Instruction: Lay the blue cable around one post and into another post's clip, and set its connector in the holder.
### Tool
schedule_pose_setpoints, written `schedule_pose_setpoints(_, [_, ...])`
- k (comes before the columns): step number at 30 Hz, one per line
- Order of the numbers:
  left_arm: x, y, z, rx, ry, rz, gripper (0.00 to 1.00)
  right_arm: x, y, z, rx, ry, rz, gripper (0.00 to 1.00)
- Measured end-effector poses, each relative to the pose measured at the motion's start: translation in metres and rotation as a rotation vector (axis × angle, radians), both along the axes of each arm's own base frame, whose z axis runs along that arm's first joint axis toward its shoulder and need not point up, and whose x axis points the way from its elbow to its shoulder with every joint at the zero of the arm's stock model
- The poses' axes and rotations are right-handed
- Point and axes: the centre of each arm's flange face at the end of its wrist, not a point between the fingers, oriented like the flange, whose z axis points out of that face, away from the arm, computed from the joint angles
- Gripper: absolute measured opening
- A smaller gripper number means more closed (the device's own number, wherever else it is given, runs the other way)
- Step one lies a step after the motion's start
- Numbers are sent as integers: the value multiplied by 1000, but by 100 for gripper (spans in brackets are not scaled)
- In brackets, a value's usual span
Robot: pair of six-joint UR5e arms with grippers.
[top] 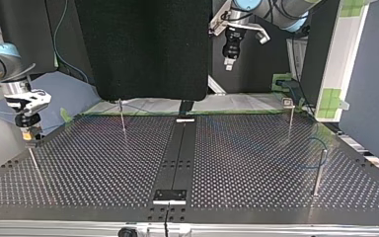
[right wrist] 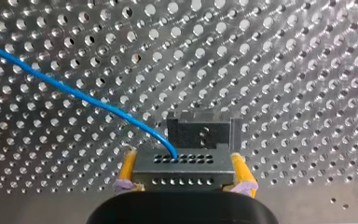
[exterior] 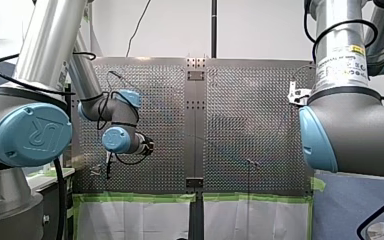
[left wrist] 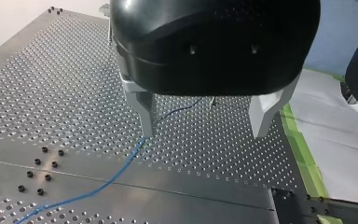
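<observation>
In the right wrist view my right gripper (right wrist: 183, 157) is shut on the grey connector (right wrist: 182, 175), with a yellow pad on each side of it. The blue cable (right wrist: 74, 93) leaves the connector's top and runs away over the perforated plate. The dark holder (right wrist: 204, 133) stands just ahead of the connector. At the top view's left my right gripper (top: 29, 134) hangs low over the table's edge. My left gripper (left wrist: 204, 133) is open above the plate, and the blue cable (left wrist: 121, 165) lies under one metal finger (left wrist: 144, 116). In the top view my left gripper (top: 229, 63) hangs high at the back.
Thin posts stand on the table: one (top: 34, 165) below my right gripper, one (top: 122, 118) at the back, and two (top: 291, 121) (top: 320, 170) at the top view's right. A black strip (top: 180, 153) runs down the middle. Green tape (left wrist: 303, 149) marks the plate's edge.
</observation>
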Motion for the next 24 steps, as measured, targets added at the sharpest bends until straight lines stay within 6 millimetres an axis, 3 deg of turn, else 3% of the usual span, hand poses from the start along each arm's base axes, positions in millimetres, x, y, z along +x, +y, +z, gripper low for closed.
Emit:
schedule_pose_setpoints(16, [0, 0, -1, 2, 3, 1, 100, -2, -8, 11, -23, -2, 51, 0])
schedule_pose_setpoints(24, [1, 1, 0, 3, 3, 4, 100, -11, -17, -4, -7, 2, 49, 0])
